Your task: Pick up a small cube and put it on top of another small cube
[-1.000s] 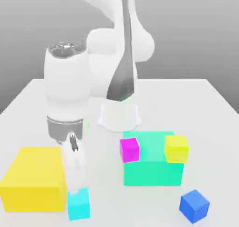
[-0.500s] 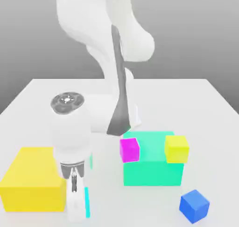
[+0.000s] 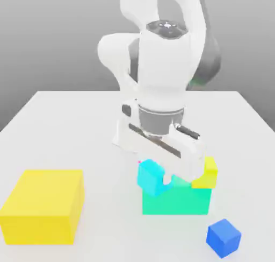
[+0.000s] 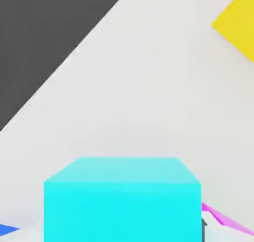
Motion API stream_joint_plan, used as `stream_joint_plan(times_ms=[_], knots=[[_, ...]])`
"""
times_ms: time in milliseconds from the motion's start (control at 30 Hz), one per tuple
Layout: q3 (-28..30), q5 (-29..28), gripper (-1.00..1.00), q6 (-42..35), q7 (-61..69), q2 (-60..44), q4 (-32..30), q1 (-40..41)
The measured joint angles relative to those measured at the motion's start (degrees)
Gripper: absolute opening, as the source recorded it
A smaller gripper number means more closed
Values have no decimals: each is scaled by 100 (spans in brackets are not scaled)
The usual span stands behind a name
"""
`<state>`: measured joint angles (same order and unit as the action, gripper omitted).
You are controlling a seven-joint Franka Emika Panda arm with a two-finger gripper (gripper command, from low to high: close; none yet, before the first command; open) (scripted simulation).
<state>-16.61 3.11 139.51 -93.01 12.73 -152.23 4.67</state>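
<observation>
Gripper [image 3: 161,176]: jaws clenched on the small cyan cube [image 3: 151,177], held above the large teal-green block [image 3: 177,199], over the magenta cube [image 3: 140,162], of which only a sliver shows. Also on the white tabletop [image 3: 64,121]: small yellow cube [image 3: 208,172] on the teal-green block, large yellow block [image 3: 43,204], small dark blue cube [image 3: 223,237].

Light cyan small cube [image 3: 151,177], magenta-pink cube [image 4: 225,218]

Every block looks like smooth matt plastic: the small cyan cube [image 3: 151,177], the big yellow block [image 3: 44,206]. The table [image 3: 64,132] is flat matt white, the arm [image 3: 161,67] faintly glossy.
</observation>
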Motion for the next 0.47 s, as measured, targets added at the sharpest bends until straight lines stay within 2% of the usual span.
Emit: stream_joint_plan(times_ms=[167,233,333,367,467], knots=[[-138,594,-100,-663,1095,997,-277,-975],[-209,679,-100,-502,1264,970,-402,-1116],[-328,657,-100,135,1260,534,-604,-1102],[-362,639,100,348,1242,381,-666,-1090],[-362,639,100,348,1242,381,-666,-1090]])
